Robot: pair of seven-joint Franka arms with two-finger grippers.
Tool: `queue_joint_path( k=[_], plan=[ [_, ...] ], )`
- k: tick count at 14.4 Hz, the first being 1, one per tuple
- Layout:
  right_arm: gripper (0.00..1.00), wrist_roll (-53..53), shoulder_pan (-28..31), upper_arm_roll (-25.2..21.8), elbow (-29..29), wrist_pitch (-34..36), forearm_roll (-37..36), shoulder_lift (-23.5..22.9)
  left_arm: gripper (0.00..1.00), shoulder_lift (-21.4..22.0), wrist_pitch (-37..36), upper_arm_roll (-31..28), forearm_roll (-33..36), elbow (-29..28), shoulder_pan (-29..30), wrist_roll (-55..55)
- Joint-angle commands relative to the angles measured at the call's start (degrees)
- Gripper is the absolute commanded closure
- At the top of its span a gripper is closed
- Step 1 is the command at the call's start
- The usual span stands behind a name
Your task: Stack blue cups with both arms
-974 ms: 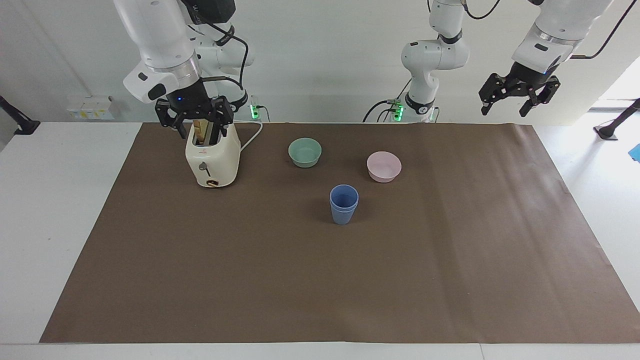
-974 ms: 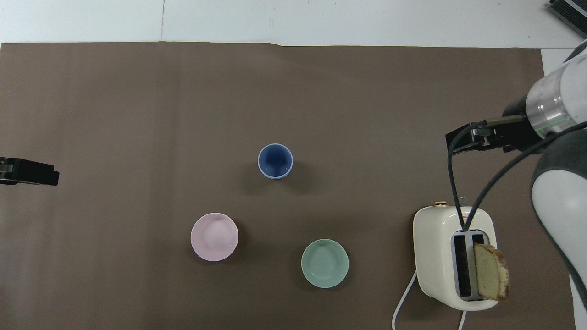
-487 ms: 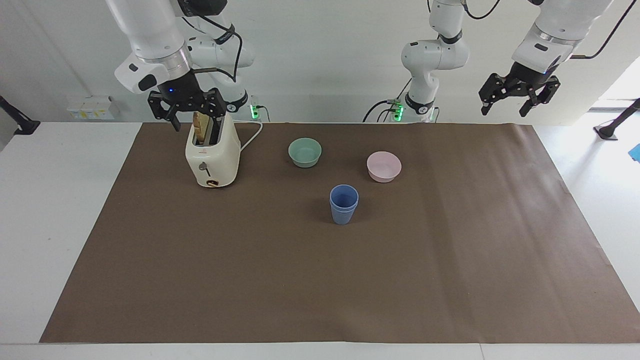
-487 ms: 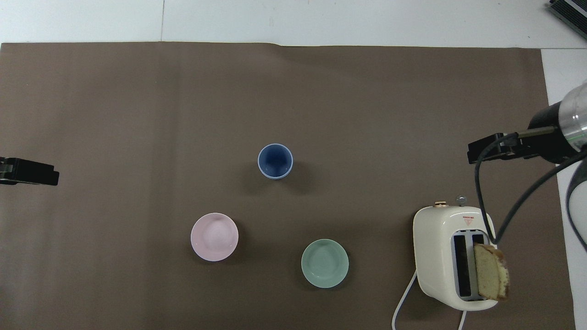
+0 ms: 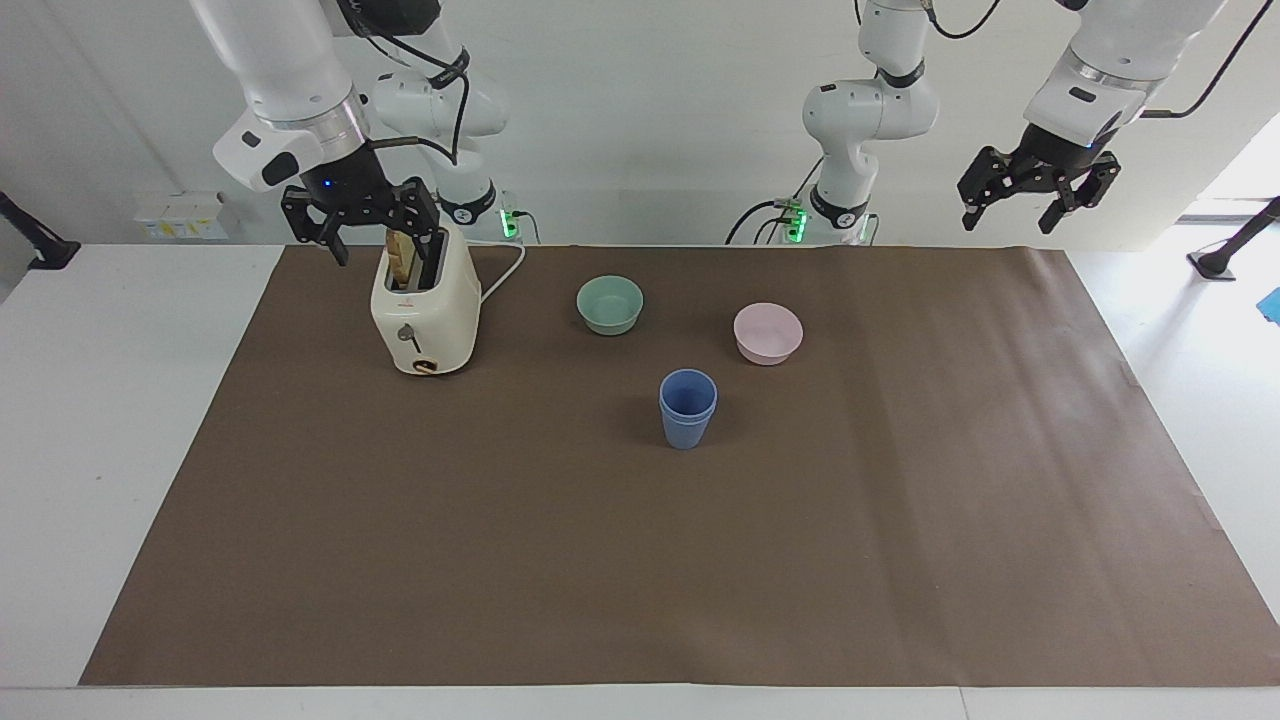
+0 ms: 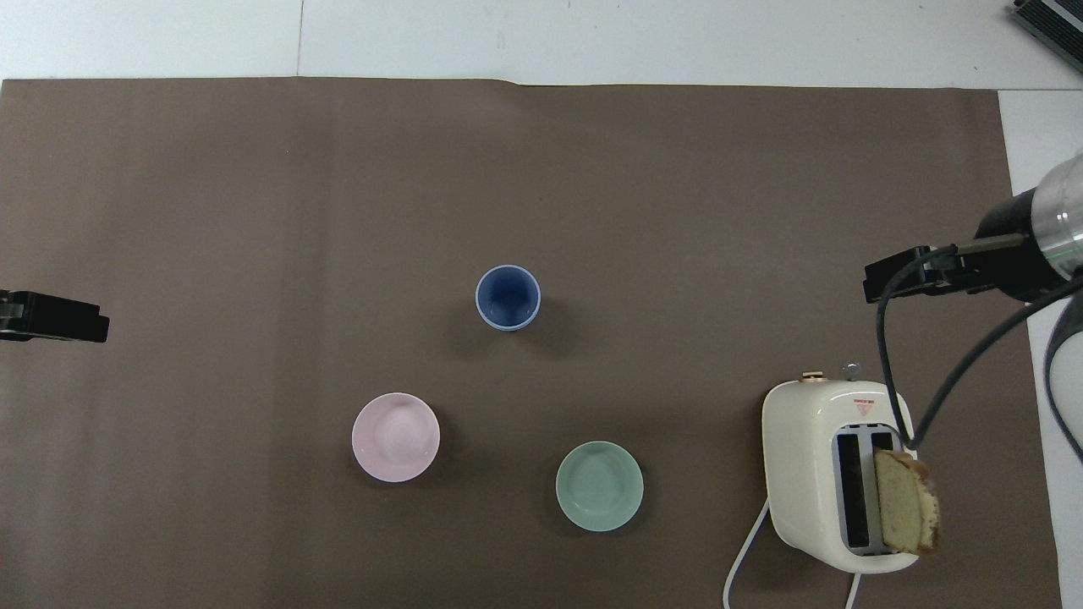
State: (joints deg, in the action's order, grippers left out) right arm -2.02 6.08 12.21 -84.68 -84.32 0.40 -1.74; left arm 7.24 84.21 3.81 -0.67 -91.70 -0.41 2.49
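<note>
Both arms hang raised, right hand (image 5: 363, 222) and left hand (image 5: 1035, 195) open and empty.

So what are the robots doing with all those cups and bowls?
Nothing is being held right now. The two blue cups already sit one inside the other on the brown mat, a little farther from the robots than the pink bowl and green bowl. The right gripper hangs open in the air beside the toaster, which has a slice of bread in it. The left gripper waits open in the air at its end.
</note>
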Motion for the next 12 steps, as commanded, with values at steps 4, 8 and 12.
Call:
queue_joint_path(
  k=[4,8,12],
  plan=[
    [0.00,1.1,2.6,0.4,-1.6,-1.4,0.9,1.0,0.00,0.4,-1.1,0.1,1.0,0.3,0.2,0.4],
    [0.00,0.9,3.1,0.4,-1.5,-1.3,1.3,0.9,0.00,0.4,-1.1,0.1,1.0,0.3,0.2,0.4],
    [0.00,1.0,3.2,0.4,-1.5,-1.3,1.3,0.9,0.00,0.4,-1.1,0.1,1.0,0.3,0.2,0.4]
  ],
)
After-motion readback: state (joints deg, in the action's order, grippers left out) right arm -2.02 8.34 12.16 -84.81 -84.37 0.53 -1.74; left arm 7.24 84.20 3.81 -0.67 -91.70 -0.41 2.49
